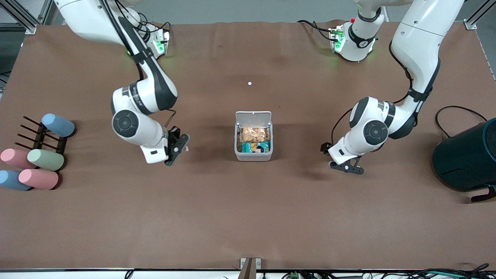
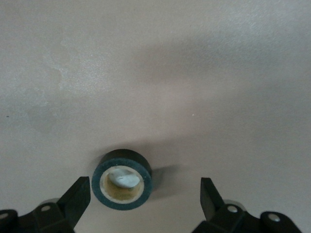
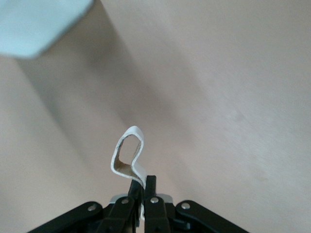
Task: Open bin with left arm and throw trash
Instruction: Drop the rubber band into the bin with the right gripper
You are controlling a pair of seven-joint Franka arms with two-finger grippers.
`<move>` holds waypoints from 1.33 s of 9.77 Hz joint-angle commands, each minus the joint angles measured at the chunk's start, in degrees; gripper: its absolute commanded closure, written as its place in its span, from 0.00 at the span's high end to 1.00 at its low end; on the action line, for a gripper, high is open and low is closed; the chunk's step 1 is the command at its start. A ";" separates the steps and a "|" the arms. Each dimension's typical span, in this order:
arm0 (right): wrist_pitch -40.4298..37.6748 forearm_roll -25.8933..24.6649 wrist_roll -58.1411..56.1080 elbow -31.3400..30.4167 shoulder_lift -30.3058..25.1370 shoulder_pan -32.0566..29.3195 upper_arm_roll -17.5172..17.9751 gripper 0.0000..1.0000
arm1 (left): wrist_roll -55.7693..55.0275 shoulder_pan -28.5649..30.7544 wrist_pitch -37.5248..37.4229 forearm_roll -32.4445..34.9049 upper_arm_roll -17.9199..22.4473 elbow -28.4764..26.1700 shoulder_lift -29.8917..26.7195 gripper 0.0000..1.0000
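Observation:
The white bin (image 1: 254,156) stands at the table's middle with its lid (image 1: 253,116) raised; orange and teal packets lie inside. My left gripper (image 1: 347,166) is low over the table, beside the bin toward the left arm's end. It is open in the left wrist view (image 2: 146,194). The black roll with the beige centre (image 2: 121,179) lies on the table between its fingers, close to one finger (image 2: 77,196). My right gripper (image 1: 176,149) is beside the bin toward the right arm's end. It is shut (image 3: 144,187) on the white twisted loop (image 3: 127,158). I cannot make out the black packet.
Several pastel cylinders (image 1: 45,159) lie by a dark rack (image 1: 42,137) at the right arm's end. A large dark teal cylinder (image 1: 465,155) with a black cable (image 1: 451,112) stands at the left arm's end. A tiny white dot (image 1: 249,83) lies farther from the camera than the bin.

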 commanded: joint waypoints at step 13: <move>0.48 1.83 38.61 18.77 9.57 18.75 -0.38 0.02 | 0.37 0.12 0.76 2.09 1.31 -0.42 1.35 0.03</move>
